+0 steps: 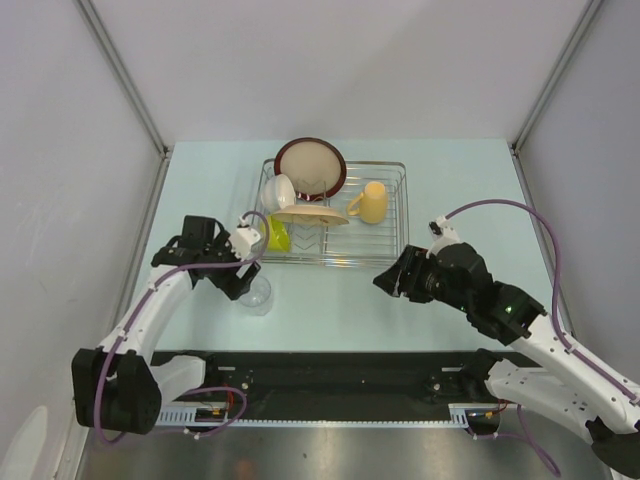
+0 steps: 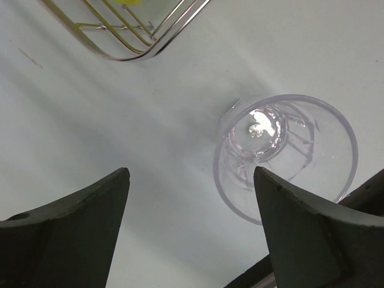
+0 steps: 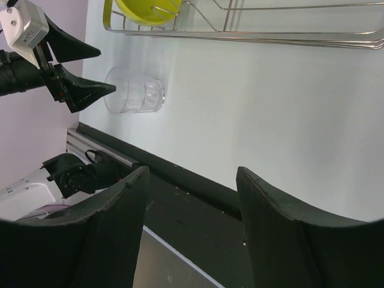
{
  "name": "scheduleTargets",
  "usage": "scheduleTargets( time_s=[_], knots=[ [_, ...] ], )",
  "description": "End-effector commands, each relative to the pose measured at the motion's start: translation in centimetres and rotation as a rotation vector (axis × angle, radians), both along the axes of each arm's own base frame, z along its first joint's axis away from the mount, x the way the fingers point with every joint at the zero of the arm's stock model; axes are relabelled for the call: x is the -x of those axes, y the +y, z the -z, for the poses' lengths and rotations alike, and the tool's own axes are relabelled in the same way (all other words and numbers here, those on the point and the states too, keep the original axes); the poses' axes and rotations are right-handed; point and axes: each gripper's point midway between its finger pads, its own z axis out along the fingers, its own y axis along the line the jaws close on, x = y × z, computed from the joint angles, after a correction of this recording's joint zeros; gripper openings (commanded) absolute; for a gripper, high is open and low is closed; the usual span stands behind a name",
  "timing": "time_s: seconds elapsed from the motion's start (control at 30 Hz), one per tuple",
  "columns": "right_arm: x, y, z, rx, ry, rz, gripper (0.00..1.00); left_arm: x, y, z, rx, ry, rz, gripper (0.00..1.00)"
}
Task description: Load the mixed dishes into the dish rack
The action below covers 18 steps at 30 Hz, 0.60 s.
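The silver wire dish rack (image 1: 385,232) holds the dark-red-rimmed plate (image 1: 310,167) standing at the back, the white bowl (image 1: 279,191), the cream floral plate (image 1: 310,214), the tan-yellow mug (image 1: 369,202) and the lime-green bowl (image 1: 277,236). The small clear glass (image 1: 256,292) stands on the table just in front of the rack's left corner. My left gripper (image 1: 245,275) is open and empty right beside it. In the left wrist view the glass (image 2: 285,156) lies by the right finger (image 2: 300,228), outside the gap. My right gripper (image 1: 385,280) is open and empty in front of the rack's right half.
The rack's near corner shows in the left wrist view (image 2: 138,36). In the right wrist view the rack's front rail (image 3: 270,37), green bowl (image 3: 147,9), glass (image 3: 135,91) and left gripper (image 3: 105,71) show. A black rail (image 1: 350,365) runs along the table's near edge.
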Motion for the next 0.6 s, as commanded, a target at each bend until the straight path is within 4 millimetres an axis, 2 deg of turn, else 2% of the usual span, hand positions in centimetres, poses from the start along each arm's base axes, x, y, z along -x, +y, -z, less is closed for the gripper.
scheduleTargets(
  time_s=[0.0,0.17,0.27,0.3,0.37,0.4,0.47,0.5,0.53,0.57],
  knots=[
    [-0.7,-0.2,-1.7,-0.02,-0.035,0.035,0.64,0.6,-1.4,1.3,0.085,0.045,0.026,0.86],
    [-0.7,-0.5,-1.6,-0.017,-0.033,0.047,0.6,2.6,-1.7,4.0,0.095,0.135,0.057,0.79],
    [-0.7,-0.7,-1.6,-0.016,-0.032,0.056,0.58,2.5,-1.8,4.4,0.094,0.13,0.071,0.72],
    [-0.8,-0.7,-1.6,-0.015,-0.031,0.057,0.58,2.3,-1.9,4.3,0.097,0.13,0.079,0.58],
    [-0.8,-0.7,-1.7,-0.022,-0.03,0.06,0.57,2.1,-2.2,4.0,0.111,0.157,0.086,0.4],
    [-0.8,-0.6,-1.7,-0.023,-0.03,0.059,0.57,2.0,-2.4,3.7,0.12,0.164,0.088,0.25],
    [-0.9,-0.6,-1.9,-0.029,-0.032,0.058,0.57,1.7,-2.7,2.9,0.137,0.171,0.091,0.14],
    [-0.9,-0.5,-1.9,-0.03,-0.033,0.055,0.57,1.5,-2.9,2.4,0.148,0.162,0.09,0.05],
    [-0.9,-0.5,-1.9,-0.032,-0.036,0.054,0.57,1.6,-3.1,1.9,0.161,0.164,0.091,0.02],
    [-0.9,-0.4,-2.0,-0.036,-0.038,0.051,0.57,1.0,-3.4,0.4,0.179,0.128,0.1,0.0]
  ],
)
